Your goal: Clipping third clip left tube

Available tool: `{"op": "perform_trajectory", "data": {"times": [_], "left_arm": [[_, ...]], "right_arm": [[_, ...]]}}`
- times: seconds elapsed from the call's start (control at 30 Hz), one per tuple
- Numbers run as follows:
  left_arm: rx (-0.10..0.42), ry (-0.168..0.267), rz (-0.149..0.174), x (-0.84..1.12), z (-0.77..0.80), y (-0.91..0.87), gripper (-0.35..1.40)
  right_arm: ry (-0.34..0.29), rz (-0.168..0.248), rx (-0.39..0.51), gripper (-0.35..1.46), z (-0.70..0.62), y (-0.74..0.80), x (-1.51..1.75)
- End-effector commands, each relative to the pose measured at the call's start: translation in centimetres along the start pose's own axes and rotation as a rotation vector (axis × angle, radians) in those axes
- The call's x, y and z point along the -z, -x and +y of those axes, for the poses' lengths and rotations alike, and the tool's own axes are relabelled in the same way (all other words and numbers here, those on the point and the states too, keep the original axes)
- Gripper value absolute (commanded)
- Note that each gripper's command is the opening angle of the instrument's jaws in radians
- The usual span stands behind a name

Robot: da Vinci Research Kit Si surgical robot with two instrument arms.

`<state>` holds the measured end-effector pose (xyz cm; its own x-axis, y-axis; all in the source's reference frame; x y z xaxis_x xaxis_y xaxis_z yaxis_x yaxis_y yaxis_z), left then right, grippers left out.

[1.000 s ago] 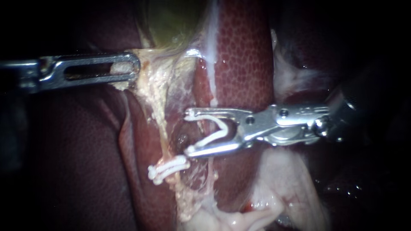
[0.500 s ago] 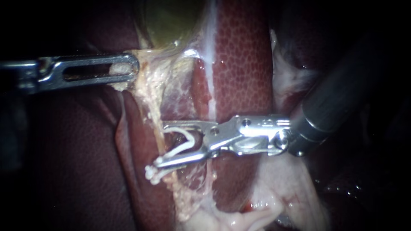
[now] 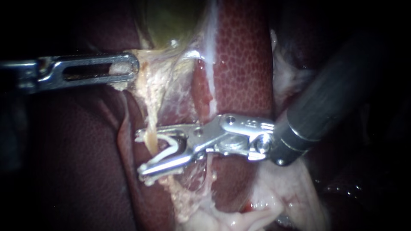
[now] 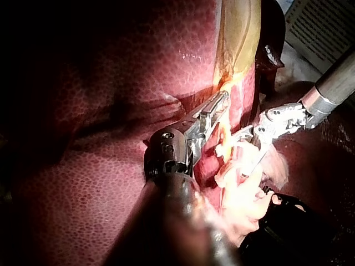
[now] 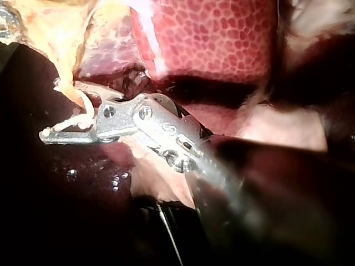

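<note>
One clip (image 3: 170,147), right instrument (image 3: 141,154), seemingly astride tube (image 3: 150,125); left instrument (image 3: 134,68) grips tissue (image 3: 144,80)

left instrument (image 3: 130,68) shaft cut by edge; lower clip (image 3: 148,180) mostly hidden under right instrument (image 3: 141,153).

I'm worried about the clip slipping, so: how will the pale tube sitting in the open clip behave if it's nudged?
The tube looks thin, strung from tissue the left instrument holds, so probably floppy and yielding sideways. Its wet sheen suggests it may slide within the clip. Ragged edges hint it tears easily.
</note>
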<state>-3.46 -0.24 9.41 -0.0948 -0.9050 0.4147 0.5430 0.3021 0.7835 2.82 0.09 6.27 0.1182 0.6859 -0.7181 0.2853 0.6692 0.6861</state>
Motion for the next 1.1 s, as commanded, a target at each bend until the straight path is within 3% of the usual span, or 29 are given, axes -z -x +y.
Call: {"op": "perform_trajectory", "data": {"times": [0.03, 0.27, 0.4, 0.43, 0.5, 0.57, 1.03, 1.07, 1.1], "left_arm": [[0.0, 0.0, 0.0, -0.01, 0.0, -0.01, -0.23], [-0.001, 0.001, -0.001, -0.02, 0.0, -0.02, -0.23], [-0.001, 0.001, -0.001, -0.02, -0.01, -0.02, -0.23], [-0.001, 0.001, -0.001, -0.02, -0.01, -0.02, -0.23], [-0.001, 0.001, -0.001, -0.02, -0.01, -0.02, -0.23], [-0.001, 0.001, -0.001, -0.02, -0.01, -0.02, -0.23], [-0.001, 0.001, -0.001, -0.02, -0.01, -0.02, -0.23], [-0.001, 0.001, -0.001, -0.02, -0.01, -0.02, -0.23], [-0.001, 0.001, -0.001, -0.02, -0.01, -0.02, -0.23]], "right_arm": [[0.0, 0.003, -0.003, 0.6, 0.01, -0.01, 0.0], [-0.007, 0.039, -0.012, 0.59, 0.08, -0.18, 0.12], [-0.01, 0.042, -0.012, 0.56, 0.07, -0.18, 0.15], [-0.012, 0.042, -0.023, 0.49, 0.05, -0.16, 0.17], [-0.074, 0.02, -0.126, 0.01, 0.01, -0.11, 0.28], [-0.06, -0.014, -0.14, -0.35, 0.04, -0.1, 0.33], [-0.063, -0.015, -0.138, -0.35, 0.07, -0.07, 0.34], [-0.063, -0.015, -0.138, -0.22, 0.07, -0.07, 0.34], [-0.061, -0.014, -0.138, 0.05, 0.07, -0.07, 0.35]]}}
